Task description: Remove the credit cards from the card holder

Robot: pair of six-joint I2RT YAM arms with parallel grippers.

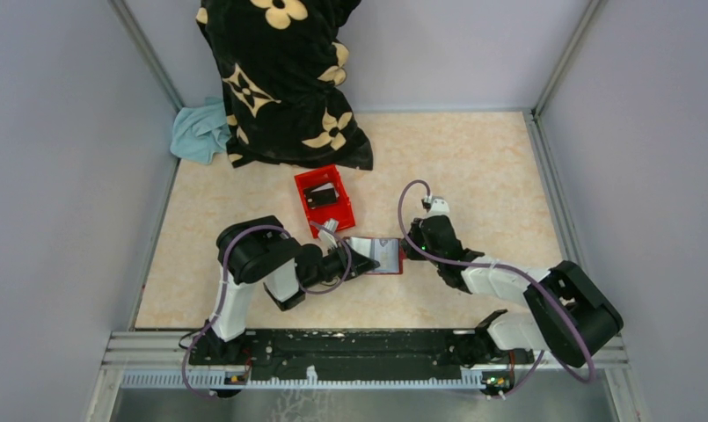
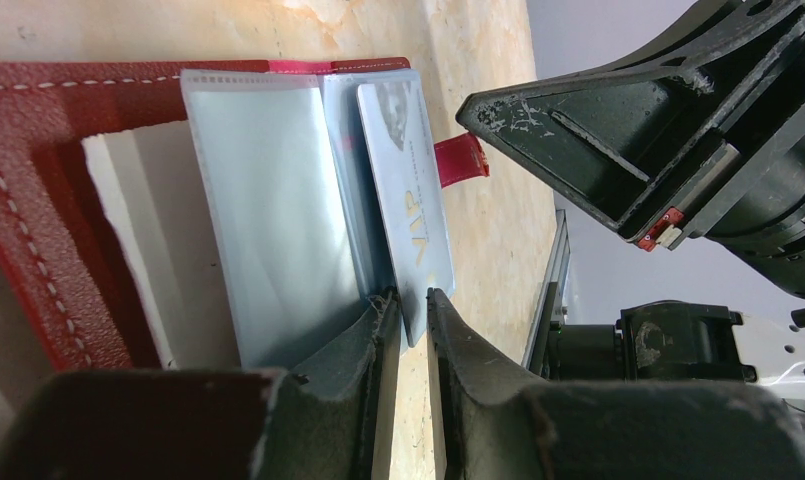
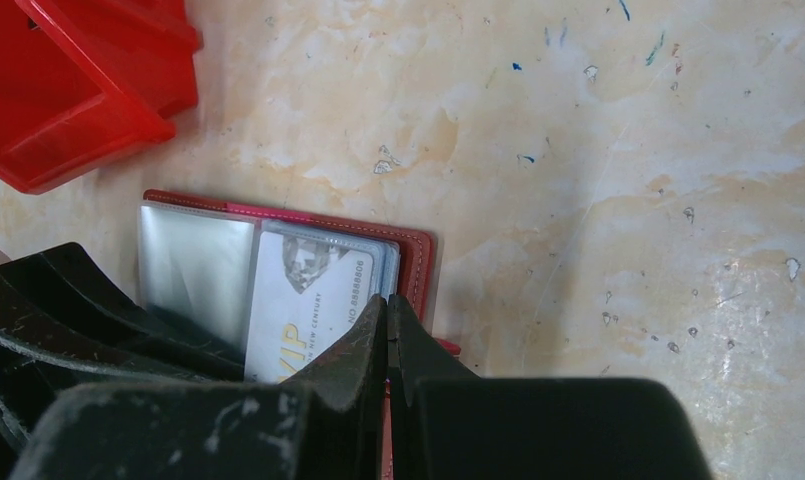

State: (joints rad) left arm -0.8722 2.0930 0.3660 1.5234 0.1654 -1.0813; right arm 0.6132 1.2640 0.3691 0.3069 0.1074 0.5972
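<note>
Dark red leather card holder (image 2: 78, 100) open on tabletop (image 3: 598, 180). Left gripper (image 2: 413, 305) jaws slightly apart, straddling corner of pale blue-grey plastic VIP card (image 2: 398, 170), pinch unclear tbh. Right gripper (image 3: 387, 310) jaws pressed together, hiding card's end.

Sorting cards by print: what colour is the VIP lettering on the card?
Gold, on the pale grey card; clearest in the left wrist view.

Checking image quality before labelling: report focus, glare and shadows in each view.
Top view: even light, soft shadows, all sharp. Left wrist: the left hand is soft-edged up close, while the pale blue-grey VIP card reads clearly. Right wrist: the clear plastic sleeve of the dark red stitched wallet shows a pale sheen.
</note>
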